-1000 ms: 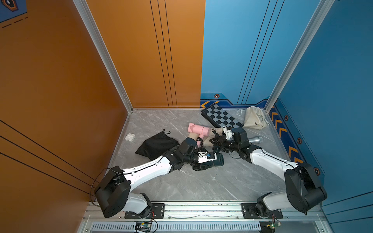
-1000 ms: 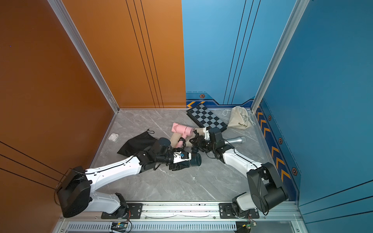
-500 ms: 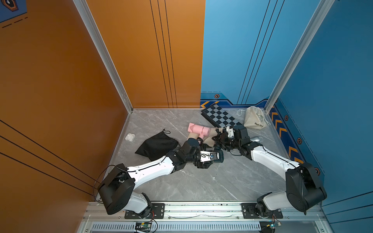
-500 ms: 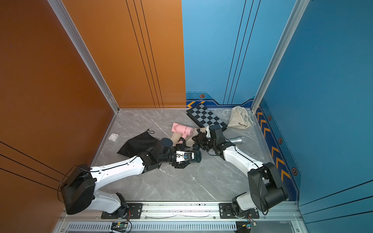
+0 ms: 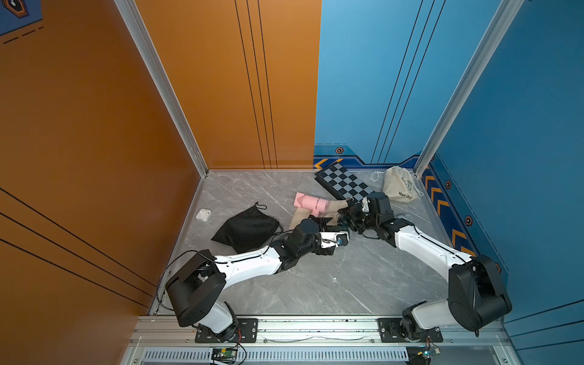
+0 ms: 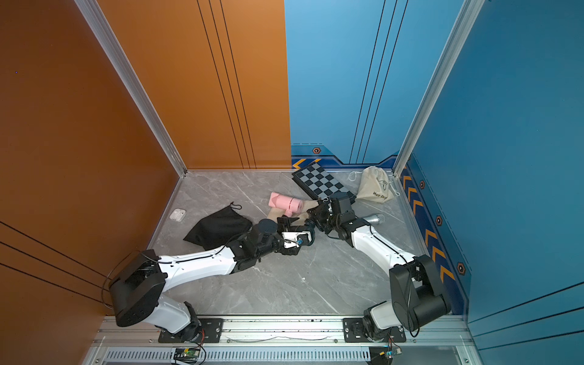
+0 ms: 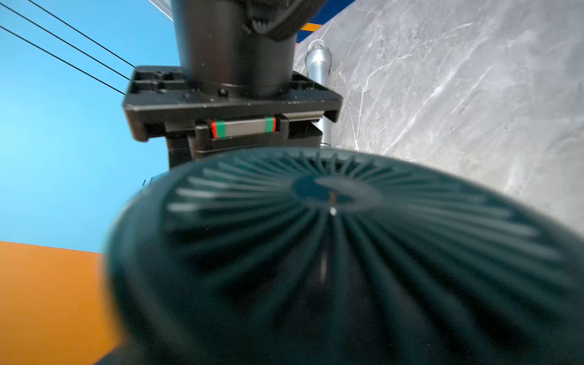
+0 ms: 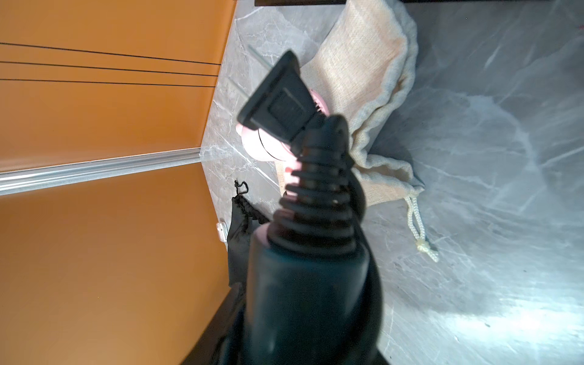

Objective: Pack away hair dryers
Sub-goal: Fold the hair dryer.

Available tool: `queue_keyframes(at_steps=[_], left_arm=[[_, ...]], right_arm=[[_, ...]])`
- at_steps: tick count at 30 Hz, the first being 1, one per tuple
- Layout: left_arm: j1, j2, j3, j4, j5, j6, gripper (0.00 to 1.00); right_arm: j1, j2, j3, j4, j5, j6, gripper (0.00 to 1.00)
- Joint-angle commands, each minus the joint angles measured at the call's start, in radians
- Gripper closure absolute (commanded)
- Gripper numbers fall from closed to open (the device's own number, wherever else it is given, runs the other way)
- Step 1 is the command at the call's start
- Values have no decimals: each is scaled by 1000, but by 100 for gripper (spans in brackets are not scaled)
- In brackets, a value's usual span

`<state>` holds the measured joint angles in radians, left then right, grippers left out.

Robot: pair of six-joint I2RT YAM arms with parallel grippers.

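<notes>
1. Far left: white earbud case (image 5: 203, 215) on the grey marble table (image 5: 316, 284), close to the orange wall.
2. Black drawstring bag (image 5: 246, 229) lies flat just right of the case, with its cord loop at the far end. The left arm passes in front of its near corner.
3. Pink dryer (image 5: 311, 202) lies on its side behind the grippers, on the far edge of a flat beige bag (image 5: 298, 221). Nothing grips it.
4. Left gripper (image 5: 341, 240) is mid-table, pointing right at the other arm. Its jaws are wide apart.
5. Teal-black dryer (image 7: 331, 268) sits between the two grippers, off the table. Its round ribbed back grille fills the left wrist view, blurred and right at the lens.
6. Right gripper (image 5: 347, 218) comes in from the right and is clamped on the teal-black dryer at its handle. The handle, ribbed cord sleeve and black plug (image 8: 278, 107) stick out ahead of the right wrist camera. The pads are hidden.
7. Chessboard (image 5: 346, 186) lies flat and angled behind the right gripper, by the back wall.
8. Silver microphone (image 6: 374, 218) lies on the table just right of the right wrist, seen in a top view.
9. Stuffed beige bag (image 5: 399, 188), printed "Hair Dry…", sits in the far right back corner with white cord trailing.
</notes>
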<state>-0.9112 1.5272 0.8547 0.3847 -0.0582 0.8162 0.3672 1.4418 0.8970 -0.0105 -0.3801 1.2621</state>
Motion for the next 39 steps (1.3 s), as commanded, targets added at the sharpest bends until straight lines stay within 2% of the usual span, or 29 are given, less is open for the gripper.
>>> queue_keyframes(at_steps=[1,14,19,21,22,23,28,30,31,34,37,39], left_arm=[[-17,10,0,55,-19,15,9],[-30,20,24,54,5,-11,6],[-49,25,47,52,-1,-8,8],[-49,30,54,52,0,0,12],[-46,36,58,51,-7,0,22],[-46,44,63,50,-24,-7,26],[-49,54,88,17,-44,-49,35],[-49,54,104,-9,-53,-75,42],[-48,54,114,-27,-62,-87,49],[-47,60,147,-64,-105,-120,51],[-43,59,170,-91,-118,-136,53],[-36,52,169,-90,-106,-150,57]], right_arm=[[16,-34,47,5,-68,64,92],[23,-46,52,4,-54,76,92],[22,-51,43,4,-51,83,92],[23,-55,40,8,-51,86,92],[23,-57,41,9,-49,87,92],[23,-57,41,10,-49,88,92],[24,-63,43,10,-46,89,92],[24,-65,46,5,-44,84,92],[23,-68,49,-1,-40,80,92],[22,-66,51,-3,-40,79,90],[24,-64,54,5,-40,78,84],[24,-69,55,10,-38,73,73]])
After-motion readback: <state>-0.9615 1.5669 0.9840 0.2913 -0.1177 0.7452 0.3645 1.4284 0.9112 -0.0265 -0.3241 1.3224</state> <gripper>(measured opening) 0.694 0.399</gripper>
